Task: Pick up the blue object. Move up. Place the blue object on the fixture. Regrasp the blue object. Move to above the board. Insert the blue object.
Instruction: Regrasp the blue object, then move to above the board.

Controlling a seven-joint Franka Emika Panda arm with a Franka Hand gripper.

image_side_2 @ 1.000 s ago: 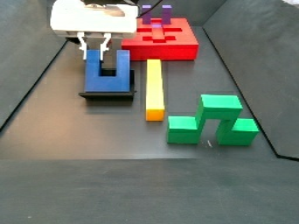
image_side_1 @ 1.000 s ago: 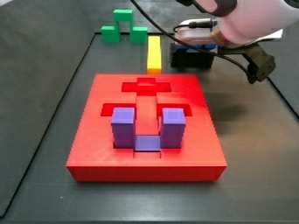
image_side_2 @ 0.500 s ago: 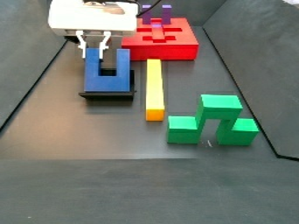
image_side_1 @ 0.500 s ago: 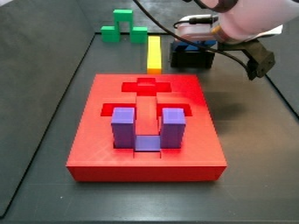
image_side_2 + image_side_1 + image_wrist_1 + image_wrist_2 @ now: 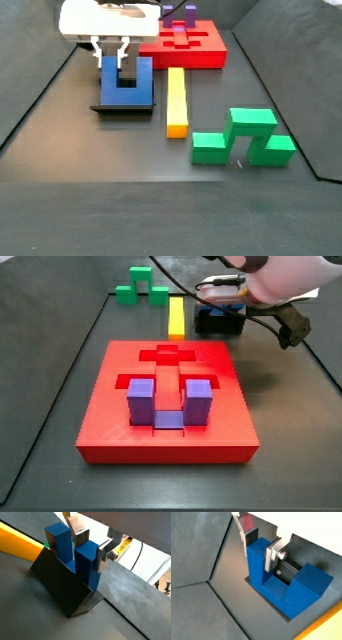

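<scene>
The blue object stands in the black fixture with its two prongs pointing up; it also shows in both wrist views. My gripper comes down from above. Its silver fingers sit on either side of one prong and press against it in both wrist views. The other prong is free. In a side view the arm hides most of the blue object above the fixture. The red board lies apart from the fixture; it also shows in a side view.
A purple U-shaped block stands in the board's recess. A yellow bar lies on the floor beside the fixture. Green blocks sit past the bar. Dark walls edge the floor on both sides.
The gripper body has shifted very slightly sideways over the fixture. The blue object has shifted slightly with it, and the fixture has not moved.
</scene>
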